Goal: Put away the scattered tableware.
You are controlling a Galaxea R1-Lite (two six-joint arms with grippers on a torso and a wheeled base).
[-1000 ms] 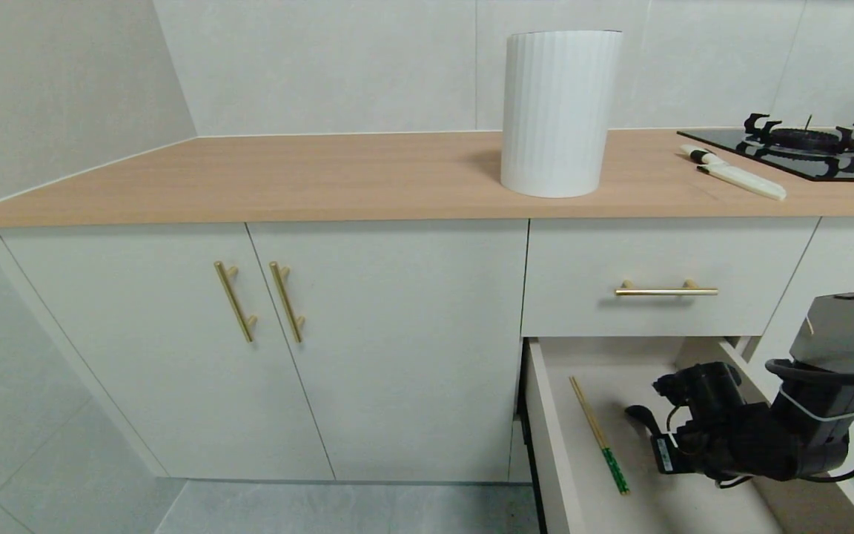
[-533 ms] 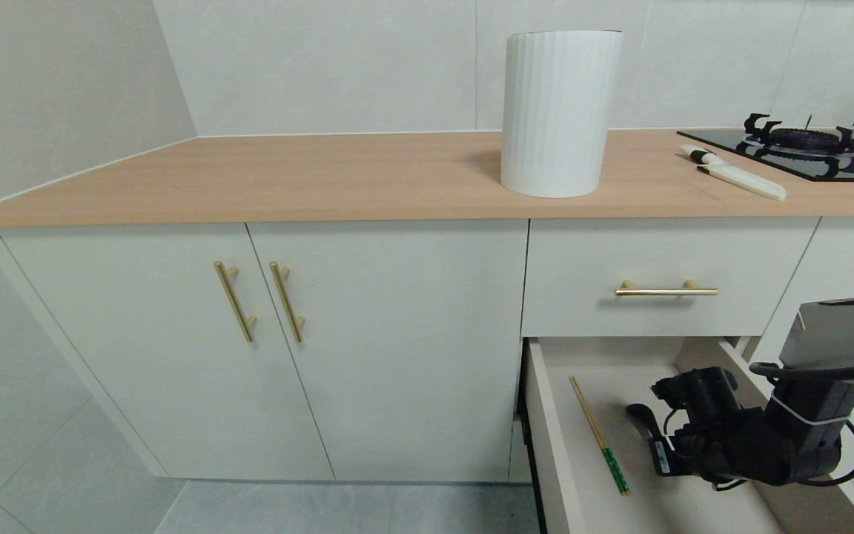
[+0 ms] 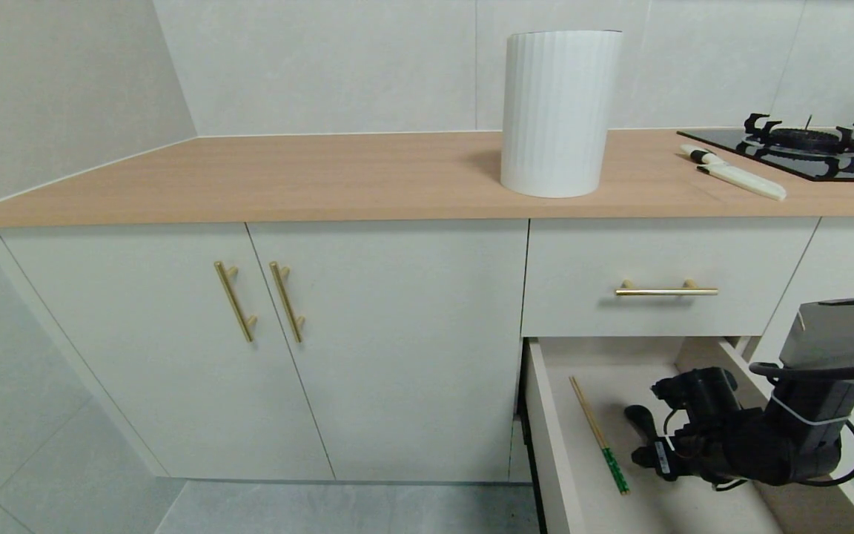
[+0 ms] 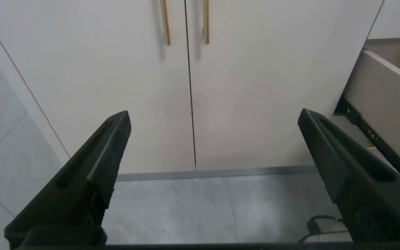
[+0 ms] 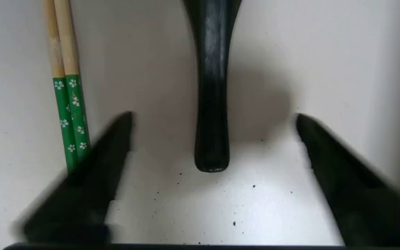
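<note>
The lower drawer stands pulled out. In it lie a pair of wooden chopsticks with green ends and a black spoon. My right gripper is inside the drawer, open, its fingers either side of the spoon's handle without touching it. A white knife with a black-and-white handle lies on the wooden counter by the hob. My left gripper is open and holds nothing, low in front of the cabinet doors.
A tall white ribbed container stands on the counter. A black gas hob is at the far right. The upper drawer with its gold handle is closed. Grey floor tiles lie below the double doors.
My right arm has stayed about where it was over the drawer and the gripper has opened. Spoon and chopsticks lie where they were.
</note>
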